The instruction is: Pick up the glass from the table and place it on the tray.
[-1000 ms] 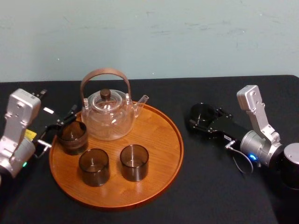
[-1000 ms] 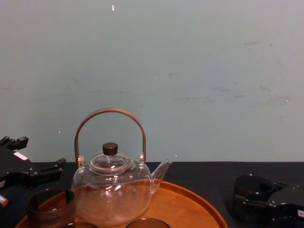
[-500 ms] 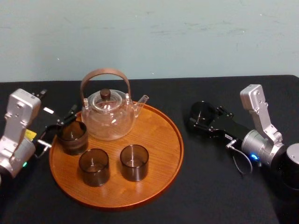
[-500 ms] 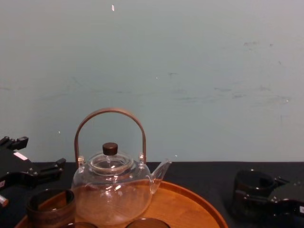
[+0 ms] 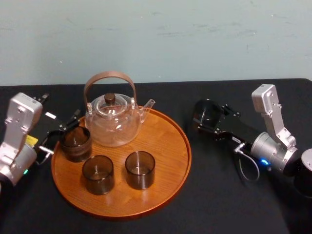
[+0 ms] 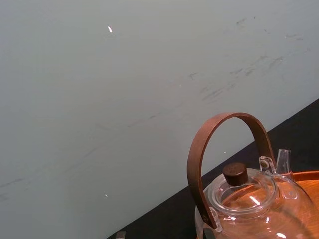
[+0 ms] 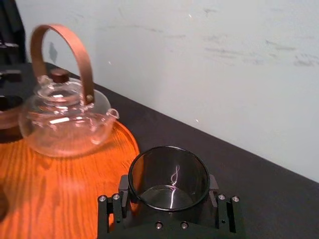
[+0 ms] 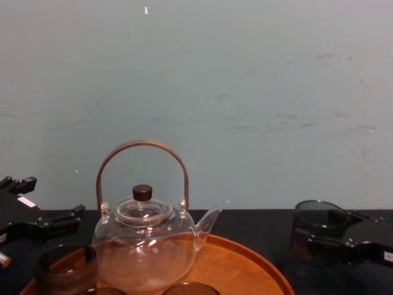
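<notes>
One dark glass [image 5: 204, 113] stands upright in the clamp of my right gripper [image 7: 169, 195], a finger pressed to each side of it. It is just off the right rim of the round wooden tray [image 5: 165, 195] and has not yet been set down there. I cannot tell from the chest view whether its base touches the black table [image 5: 219, 200]. On the tray, a clear teapot [image 5: 113, 119] with a brown hoop handle sits at the back, its spout pointing towards the held glass. In front of it stand three other glasses [image 5: 98, 174]. My left gripper [image 5: 63, 124] rests at the tray's left edge beside the nearest of them, jaws spread and holding nothing.
</notes>
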Available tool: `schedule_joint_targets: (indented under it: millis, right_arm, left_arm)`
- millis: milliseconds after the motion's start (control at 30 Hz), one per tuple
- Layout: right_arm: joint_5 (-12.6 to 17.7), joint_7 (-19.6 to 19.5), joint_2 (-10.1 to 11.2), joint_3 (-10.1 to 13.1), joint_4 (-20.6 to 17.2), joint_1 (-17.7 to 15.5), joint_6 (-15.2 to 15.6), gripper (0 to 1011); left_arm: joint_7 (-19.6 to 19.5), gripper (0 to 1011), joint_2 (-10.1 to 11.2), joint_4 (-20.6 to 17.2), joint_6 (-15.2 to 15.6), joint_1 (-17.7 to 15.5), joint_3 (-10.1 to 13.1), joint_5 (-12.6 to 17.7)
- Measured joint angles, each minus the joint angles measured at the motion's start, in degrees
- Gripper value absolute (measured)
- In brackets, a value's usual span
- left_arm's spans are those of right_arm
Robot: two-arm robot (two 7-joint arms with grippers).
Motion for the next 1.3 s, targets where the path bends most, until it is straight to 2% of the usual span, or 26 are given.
schedule_joint_targets:
  millis: [267,667,1000,1300]
  right_arm:
    - [0.34,0.43,0.31,-0.91,-2.92,-0.87,-0.03,904]
    - [0.83,1.1,0.21,-2.58,-5.08,-1.3,-0.24,904]
    - [0.75,1.52,-0.36,-4.13,-4.75,-0.76,-0.3,904]
    - [0.17,2.19,-1.59,-5.91,-2.68,0.81,-0.44,904]
  left_arm:
    - [0.0,1001,0.0,0.0,0.0,0.0,0.0,0.0]
    - [0.0,1001,0.0,0.0,0.0,0.0,0.0,0.0]
    - [0.0,1001,0.0,0.0,0.0,0.0,0.0,0.0]
    - [0.0,1001,0.0,0.0,0.0,0.0,0.0,0.0]
